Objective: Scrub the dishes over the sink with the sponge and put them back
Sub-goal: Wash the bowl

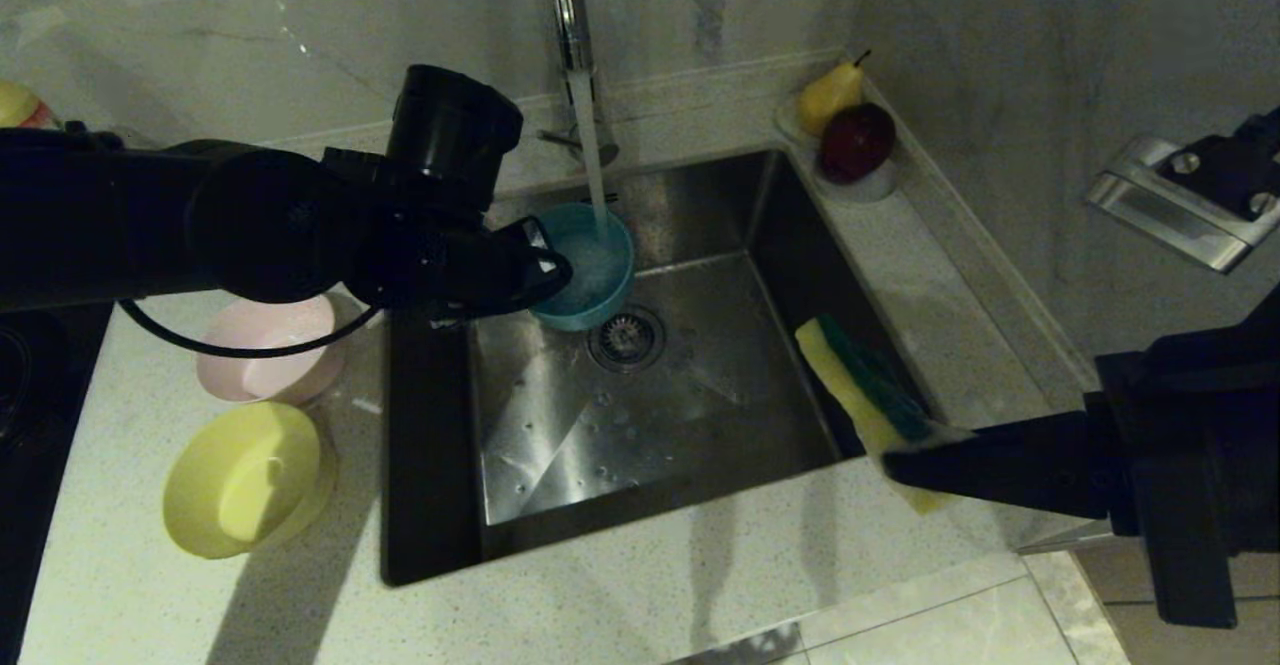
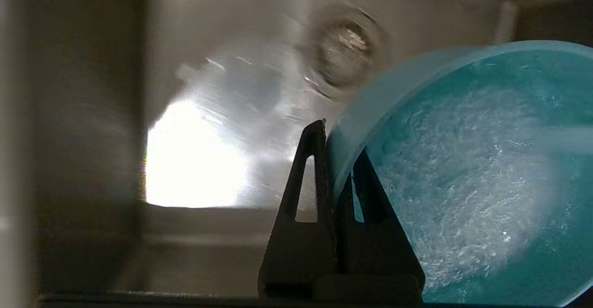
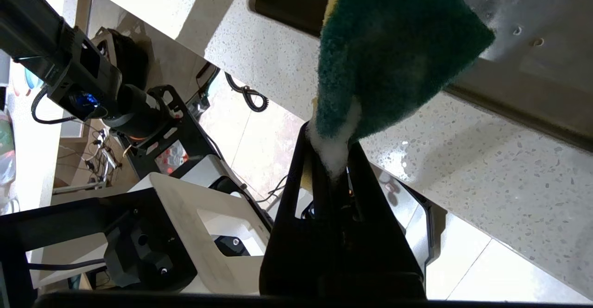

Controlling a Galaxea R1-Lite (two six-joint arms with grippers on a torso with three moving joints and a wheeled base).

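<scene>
Our left tool (image 2: 336,160) pinches the teal bowl's (image 1: 590,265) rim; our right tool (image 3: 331,160) clamps the sponge (image 1: 865,390); filling water may slip it free

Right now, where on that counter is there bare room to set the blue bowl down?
The front counter strip below the sink is bare. So is the right-hand counter between the sponge and the fruit dish. The left side is crowded: the pink bowl and yellow bowl sit close together beneath the left gripper holding the teal bowl.
</scene>
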